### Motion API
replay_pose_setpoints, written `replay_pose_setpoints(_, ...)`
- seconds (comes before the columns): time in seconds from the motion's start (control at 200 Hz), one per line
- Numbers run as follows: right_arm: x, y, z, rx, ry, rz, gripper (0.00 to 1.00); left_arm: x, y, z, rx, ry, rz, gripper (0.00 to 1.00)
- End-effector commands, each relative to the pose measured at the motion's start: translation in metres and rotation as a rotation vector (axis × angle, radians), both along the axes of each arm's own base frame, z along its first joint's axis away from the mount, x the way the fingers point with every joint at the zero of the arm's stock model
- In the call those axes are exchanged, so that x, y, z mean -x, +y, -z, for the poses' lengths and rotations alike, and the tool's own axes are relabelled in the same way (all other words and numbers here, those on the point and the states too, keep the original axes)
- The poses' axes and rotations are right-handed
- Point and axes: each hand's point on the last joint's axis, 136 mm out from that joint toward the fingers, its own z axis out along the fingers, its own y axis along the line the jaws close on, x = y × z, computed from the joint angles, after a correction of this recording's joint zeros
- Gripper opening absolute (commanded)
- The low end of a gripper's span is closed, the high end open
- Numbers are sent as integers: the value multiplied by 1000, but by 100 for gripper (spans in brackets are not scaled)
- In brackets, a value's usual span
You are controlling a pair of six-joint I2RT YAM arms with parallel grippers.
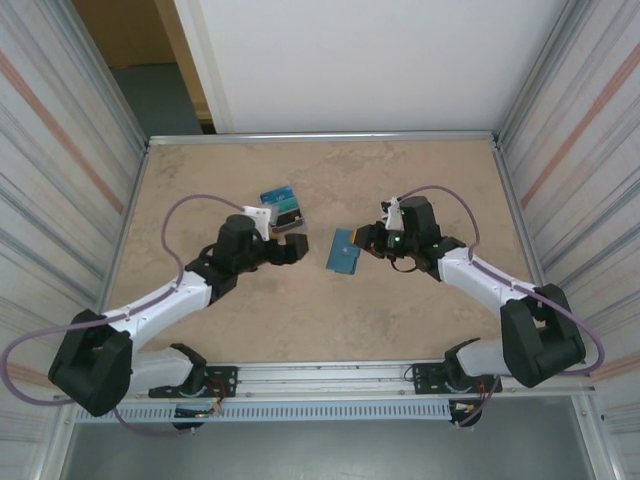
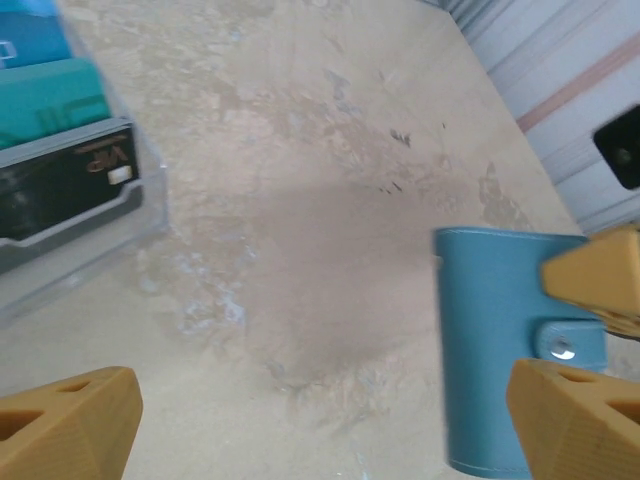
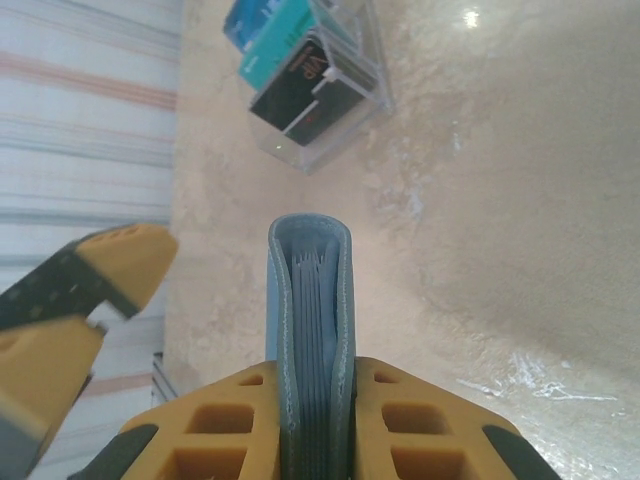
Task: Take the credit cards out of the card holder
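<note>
The card holder [image 1: 344, 252], a teal-blue wallet, is folded shut and held up above the table's middle. My right gripper [image 1: 364, 240] is shut on it; in the right wrist view both fingers [image 3: 215, 430] press its sides and the grey-blue pocket layers [image 3: 312, 310] show edge-on. The holder [image 2: 495, 340] and its snap button [image 2: 560, 347] appear at the right of the left wrist view. My left gripper [image 1: 297, 248] stands open just left of the holder, nothing between its fingers [image 2: 65, 425]. The credit cards [image 1: 281, 205], blue, teal and one dark [image 2: 60, 180], lie stacked behind my left gripper.
The cards rest in a clear plastic tray [image 3: 330, 125] on the beige table [image 1: 300, 320]. Corrugated walls [image 1: 60, 200] enclose both sides, and a metal rail [image 1: 330, 375] runs along the near edge. My left gripper's finger [image 3: 90, 275] shows at the left of the right wrist view.
</note>
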Motion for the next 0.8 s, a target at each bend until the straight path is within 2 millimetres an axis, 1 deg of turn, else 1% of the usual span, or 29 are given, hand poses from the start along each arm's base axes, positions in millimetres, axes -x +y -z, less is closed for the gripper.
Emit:
replay_pose_setpoints(0.0, 7, 8, -43, -60, -124, -132, 3, 17, -18, -21, 159, 6, 197, 92)
replay_pose_setpoints(0.07, 8, 9, -56, -79, -161, -177, 3, 23, -26, -30, 165, -16, 274, 91)
replay_pose_setpoints(0.125, 10, 9, -65, -100, -185, -208, 0, 29, -33, -35, 174, -23, 329, 89)
replay_pose_setpoints(0.225, 12, 11, -82, -146, -225, -254, 0, 42, -44, -44, 216, -42, 420, 87)
replay_pose_setpoints(0.316, 15, 13, -95, -175, -257, -291, 0, 53, -55, -49, 235, -56, 485, 86)
replay_pose_setpoints(0.381, 18, 15, -102, -190, -271, -315, 0, 57, -61, -50, 237, -61, 509, 86)
replay_pose_setpoints(0.466, 21, 17, -108, -200, -284, -339, 0, 59, -68, -54, 266, -65, 528, 85)
replay_pose_setpoints(0.596, 24, 19, -111, -206, -292, -355, 0, 61, -77, -64, 341, -62, 569, 80)
replay_pose_setpoints(0.792, 28, 26, -116, -218, -306, -384, 0, 65, -90, -65, 354, -49, 621, 74)
